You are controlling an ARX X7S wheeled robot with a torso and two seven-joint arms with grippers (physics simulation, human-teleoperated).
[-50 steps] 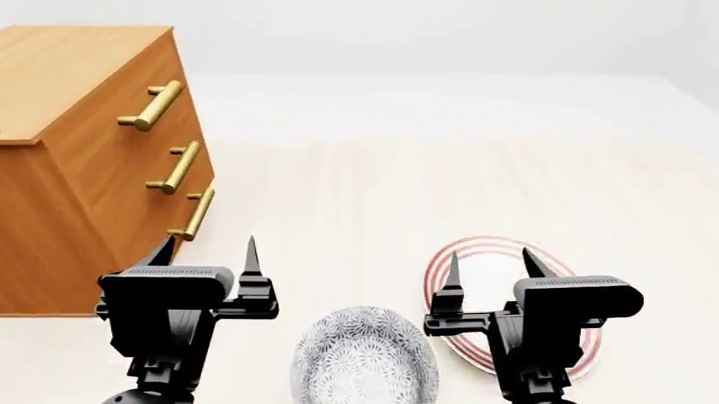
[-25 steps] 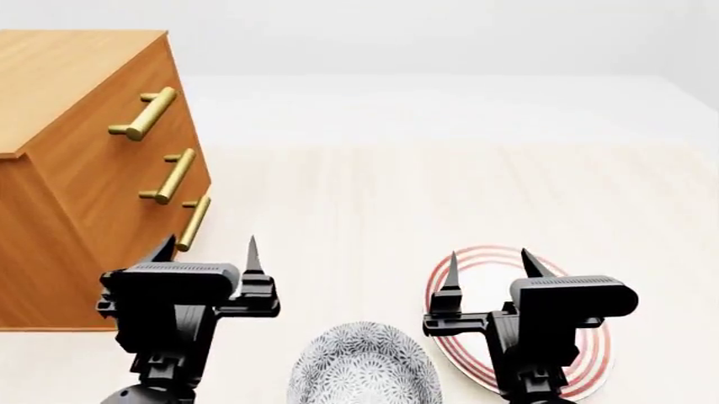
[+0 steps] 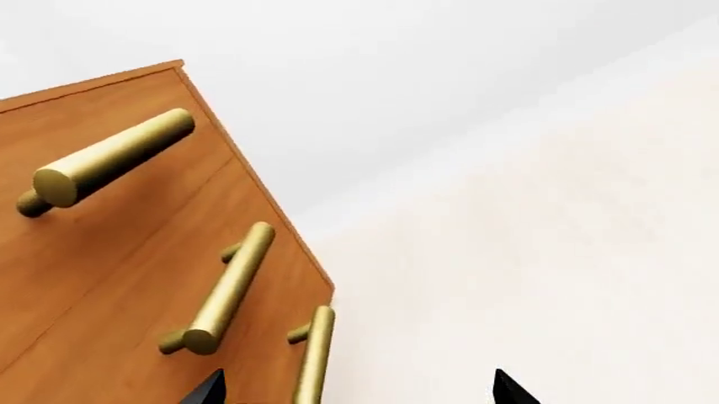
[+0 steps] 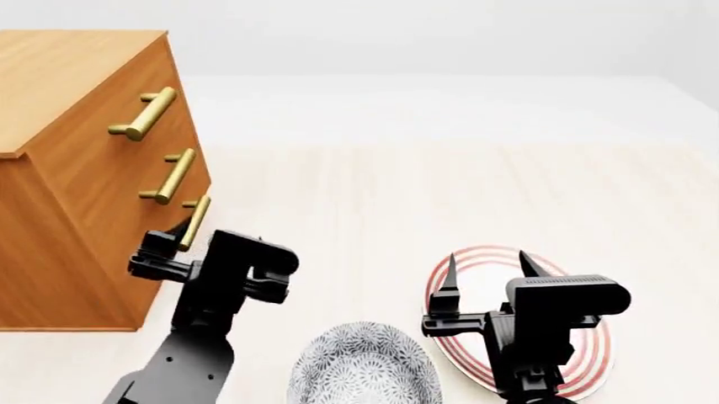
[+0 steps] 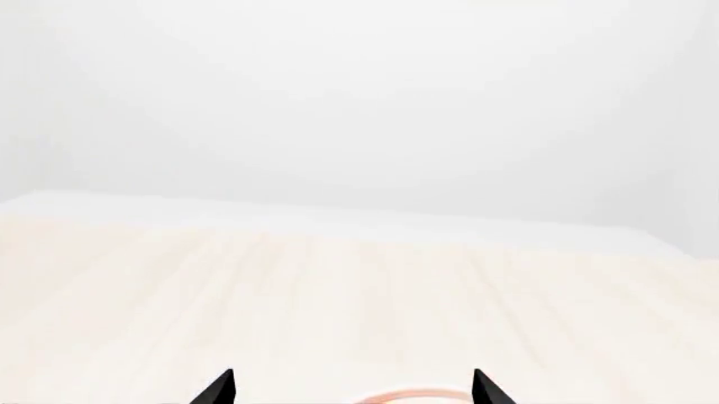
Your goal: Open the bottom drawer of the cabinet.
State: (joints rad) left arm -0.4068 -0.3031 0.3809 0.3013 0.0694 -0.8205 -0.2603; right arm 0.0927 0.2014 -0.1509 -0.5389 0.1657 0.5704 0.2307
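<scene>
The cabinet (image 4: 84,168) sits far left on the surface. The left hand (image 4: 180,244), spread open, is right by the bottom drawer's handle (image 4: 194,222). Best squared up so the bar gets straddled before anything's pulled.

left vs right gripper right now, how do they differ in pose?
Left gripper is turned toward the cabinet, tips by the bottom drawer handle; right gripper points straight ahead. Left is over bare table; right is above the red-ringed plate. Both are open and empty.
</scene>
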